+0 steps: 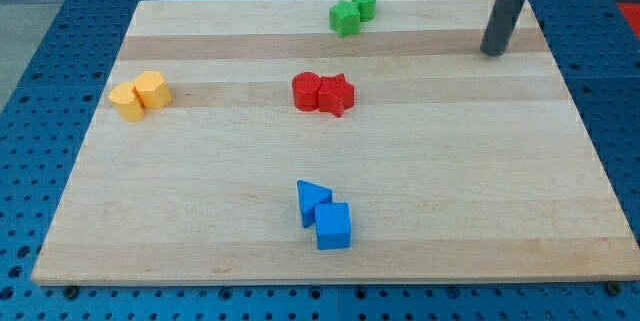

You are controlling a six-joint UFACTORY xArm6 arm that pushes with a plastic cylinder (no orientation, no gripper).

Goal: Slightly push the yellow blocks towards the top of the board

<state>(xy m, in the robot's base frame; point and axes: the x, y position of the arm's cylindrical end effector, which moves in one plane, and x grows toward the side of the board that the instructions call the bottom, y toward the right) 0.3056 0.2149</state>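
Camera view: my tip (493, 52) rests at the desk's (420, 191) top right, well apart from both yellow blocks (141, 94) touching at the left. No claw exists, so its state cannot be told. Approaching from below them does not seem required.

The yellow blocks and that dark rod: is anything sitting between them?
In the camera view, the line from my tip to the yellow blocks is mostly bare board; the red blocks lie just below it and the green blocks just above.
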